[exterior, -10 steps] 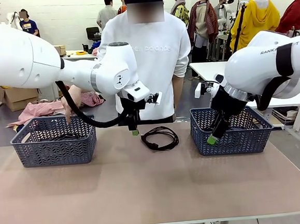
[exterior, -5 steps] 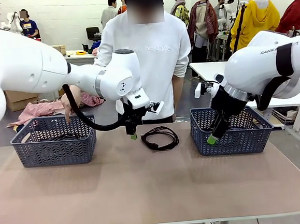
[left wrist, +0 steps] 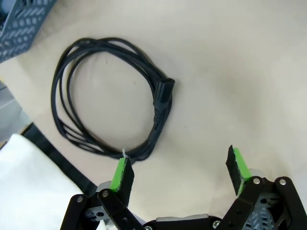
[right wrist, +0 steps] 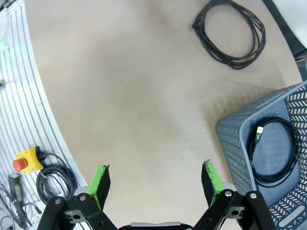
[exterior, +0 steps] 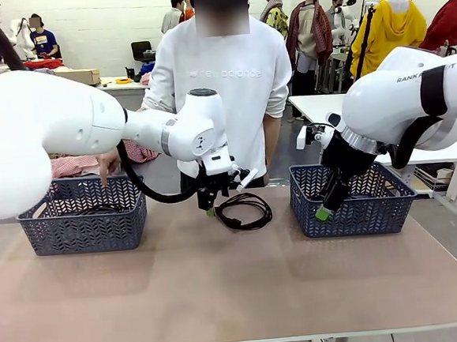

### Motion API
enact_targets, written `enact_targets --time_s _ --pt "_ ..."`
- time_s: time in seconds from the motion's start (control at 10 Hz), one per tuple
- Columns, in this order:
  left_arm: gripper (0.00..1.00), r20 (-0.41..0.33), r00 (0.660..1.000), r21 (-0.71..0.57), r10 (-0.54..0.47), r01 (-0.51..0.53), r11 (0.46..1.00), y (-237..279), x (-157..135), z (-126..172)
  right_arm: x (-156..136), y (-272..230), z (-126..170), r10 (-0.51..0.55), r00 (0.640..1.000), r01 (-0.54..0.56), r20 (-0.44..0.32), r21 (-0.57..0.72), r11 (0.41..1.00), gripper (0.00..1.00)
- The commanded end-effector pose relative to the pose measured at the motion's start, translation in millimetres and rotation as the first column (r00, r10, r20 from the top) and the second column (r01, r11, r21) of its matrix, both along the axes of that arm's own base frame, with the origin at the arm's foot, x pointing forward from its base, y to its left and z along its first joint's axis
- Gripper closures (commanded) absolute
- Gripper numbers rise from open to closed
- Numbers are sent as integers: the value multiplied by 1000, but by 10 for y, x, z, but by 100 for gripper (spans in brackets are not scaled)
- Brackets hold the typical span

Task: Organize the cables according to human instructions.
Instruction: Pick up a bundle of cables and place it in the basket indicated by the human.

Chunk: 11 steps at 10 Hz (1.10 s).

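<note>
Across the front view, a coiled thin black power cable [exterior: 243, 211] lies on the tan table [exterior: 222, 290] between two grey lattice plastic baskets [exterior: 81, 214], just right of the left gripper [exterior: 209, 210], which hangs close over the tabletop. From the left wrist, that gripper [left wrist: 180, 167] stands released, one green pad [left wrist: 121, 172] apparently at the coil's [left wrist: 108, 96] near edge. From the right wrist, the right gripper [right wrist: 156, 184] is spread empty; another coiled cable [right wrist: 273, 148] lies in a basket [right wrist: 240, 143].

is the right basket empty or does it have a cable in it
Not empty. The right wrist view shows one coiled black cable lying flat on the floor of the right basket.
</note>
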<state>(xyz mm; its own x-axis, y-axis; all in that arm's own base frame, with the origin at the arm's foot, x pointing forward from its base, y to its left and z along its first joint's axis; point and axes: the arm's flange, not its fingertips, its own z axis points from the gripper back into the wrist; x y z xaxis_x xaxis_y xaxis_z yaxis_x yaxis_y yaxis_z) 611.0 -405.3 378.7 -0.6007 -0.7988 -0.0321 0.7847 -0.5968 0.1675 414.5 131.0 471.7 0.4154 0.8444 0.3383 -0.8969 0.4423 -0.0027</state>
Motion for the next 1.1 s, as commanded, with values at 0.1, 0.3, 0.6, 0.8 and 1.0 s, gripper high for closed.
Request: enact_targets --time_s 0.1,0.3,0.6,0.8,1.0 --pt "0 -32 995 60 -92 93 994 -153 204 -82 24 -4 27 2 1000 -2 -5 -15 1000 0" --pt "0 -40 991 72 -127 129 989 -204 291 -166 24 -4 27 2 1000 -2 -5 -15 1000 0" --pt "0 -38 993 58 -115 117 991 -236 416 -324 24 -4 27 2 1000 -2 -5 -15 1000 0" --pt "0 -19 994 40 -103 104 994 -262 472 -423 24 -4 27 2 1000 -2 -5 -15 1000 0" --pt "0 14 997 37 -79 78 996 -265 505 -490 24 -4 27 2 1000 -2 -5 -15 1000 0"
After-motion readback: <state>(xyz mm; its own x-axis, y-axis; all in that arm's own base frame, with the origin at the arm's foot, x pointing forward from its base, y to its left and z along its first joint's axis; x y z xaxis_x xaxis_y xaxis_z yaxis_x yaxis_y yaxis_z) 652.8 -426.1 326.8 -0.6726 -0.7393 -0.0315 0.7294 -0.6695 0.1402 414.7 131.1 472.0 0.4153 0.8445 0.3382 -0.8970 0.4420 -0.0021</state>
